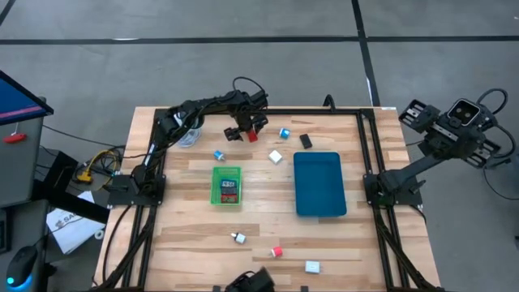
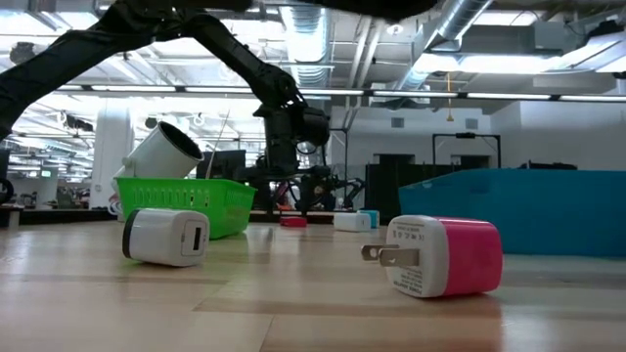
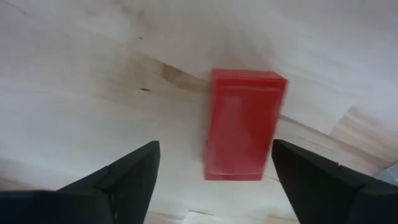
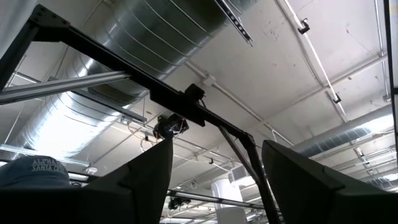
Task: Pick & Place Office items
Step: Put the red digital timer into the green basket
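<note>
1. Containers: your green tray point(image 1: 226, 185) sits left of centre on the surface point(image 1: 259, 243) and holds one small dark-and-red item point(image 1: 229, 189); what it is, I cannot tell from above. The blue tray point(image 1: 319, 184) to its right shows nothing inside.
2. Left pincer point(image 1: 248, 130): you have it at the far side of the surface, directly over a red block point(image 3: 244, 124). In the left wrist view the fingers point(image 3: 124, 177) stand wide apart, one either side of the block, holding nothing; the block lies flat on the wood between them.
3. Right pincer point(image 4: 214, 186): parked off the right edge of the surface, aimed at the ceiling. Its fingers are spread and grip nothing.
4. Loose items, far side: a blue-and-white piece point(image 1: 285, 133), a black block point(image 1: 305, 141), a white block point(image 1: 276, 156) and a small blue piece point(image 1: 219, 155).
5. Loose items, near side: a small white piece point(image 1: 238, 238), a pink-and-white plug adapter point(image 2: 440, 256) and a white adapter point(image 2: 166, 237).
6. Room: grey floor around the frame; ducting point(image 4: 124, 74) and pipes overhead.
</note>
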